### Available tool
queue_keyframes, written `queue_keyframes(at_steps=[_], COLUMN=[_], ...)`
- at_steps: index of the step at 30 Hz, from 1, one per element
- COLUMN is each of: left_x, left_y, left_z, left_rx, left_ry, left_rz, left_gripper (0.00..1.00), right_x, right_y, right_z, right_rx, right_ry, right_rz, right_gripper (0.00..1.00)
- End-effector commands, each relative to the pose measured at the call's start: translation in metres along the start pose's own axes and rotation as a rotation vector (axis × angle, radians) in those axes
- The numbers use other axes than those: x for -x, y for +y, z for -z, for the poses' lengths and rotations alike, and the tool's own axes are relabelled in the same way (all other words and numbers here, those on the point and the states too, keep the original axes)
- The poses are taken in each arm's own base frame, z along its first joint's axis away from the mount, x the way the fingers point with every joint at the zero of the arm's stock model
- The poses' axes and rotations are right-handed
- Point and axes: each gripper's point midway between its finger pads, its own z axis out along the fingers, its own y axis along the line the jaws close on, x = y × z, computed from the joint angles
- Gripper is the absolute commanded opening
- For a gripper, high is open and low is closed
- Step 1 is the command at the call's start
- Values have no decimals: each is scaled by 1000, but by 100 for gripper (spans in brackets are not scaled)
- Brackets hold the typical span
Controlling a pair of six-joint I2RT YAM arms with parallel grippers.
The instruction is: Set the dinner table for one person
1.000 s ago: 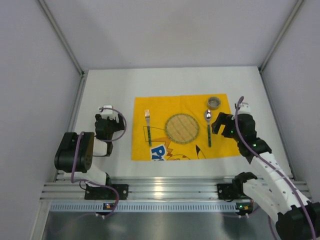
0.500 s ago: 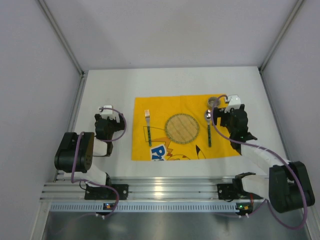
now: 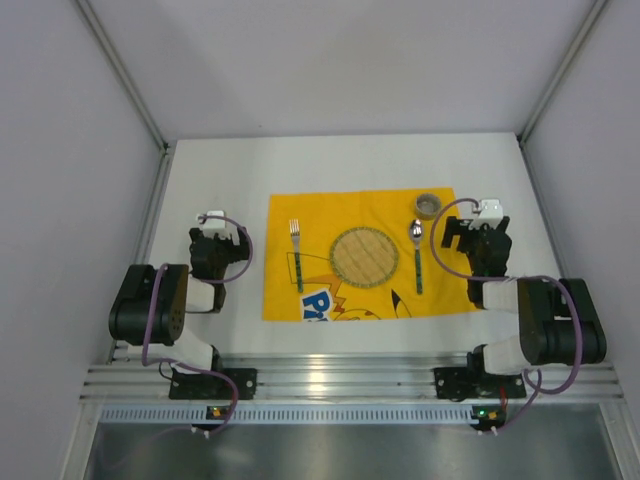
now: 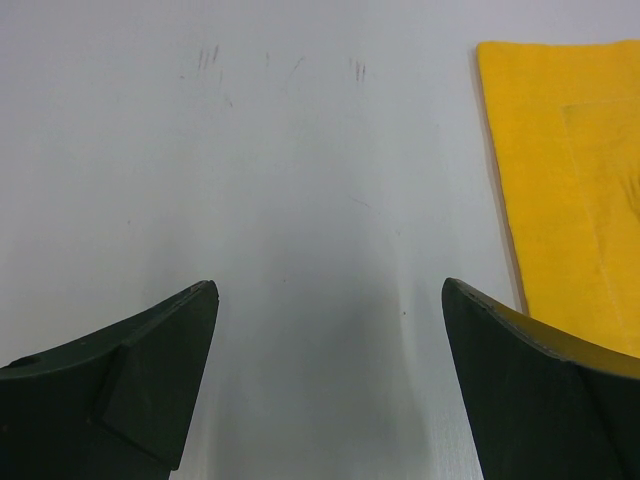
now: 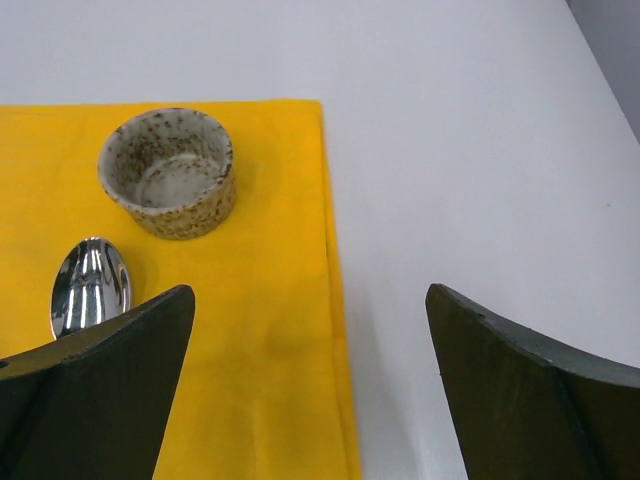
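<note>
Cutlery flanks the round woven plate (image 3: 364, 256) at the middle of the yellow cloth (image 3: 330, 215), the fork (image 3: 296, 255) toward its left edge, the spoon (image 3: 417, 252) toward its right and the speckled cup (image 5: 170, 170) at its far right corner. It looks laid for one diner's reach. The cloth lies centred on the white surface (image 3: 220, 170). My left fingers (image 4: 130, 370) gape just left of the cloth and my right fingers (image 5: 100, 370) over its right edge, both empty.

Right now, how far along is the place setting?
Done: the yellow printed cloth carries a green-handled metal fork at left, a round green woven-patterned plate at centre, a green-handled metal spoon at right and a small speckled ceramic cup beyond the spoon. In hand: nothing; left fingers and right fingers stand open, empty, either side of the cloth. Left: apparently nothing to place.
</note>
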Motion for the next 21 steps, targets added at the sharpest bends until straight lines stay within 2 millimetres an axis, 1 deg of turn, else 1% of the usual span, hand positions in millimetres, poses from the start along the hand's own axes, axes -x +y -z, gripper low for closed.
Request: queue_keyframes(at_steps=[1, 2, 6, 21], left_x=[32, 31, 32, 31], left_y=[-3, -3, -3, -3], left_z=[-6, -6, -6, -6], left_rx=[-17, -19, -17, -17], left_ry=[-107, -107, -107, -106], left_rz=[6, 6, 6, 6], left_gripper=[99, 99, 99, 99], right_x=[35, 31, 33, 33], right_y=[16, 17, 16, 17], right_z=[12, 10, 9, 9], right_rx=[93, 101, 97, 113], right_ry=[-229, -197, -205, -204], right_rz=[0, 25, 4, 10], right_gripper=[100, 100, 100, 100])
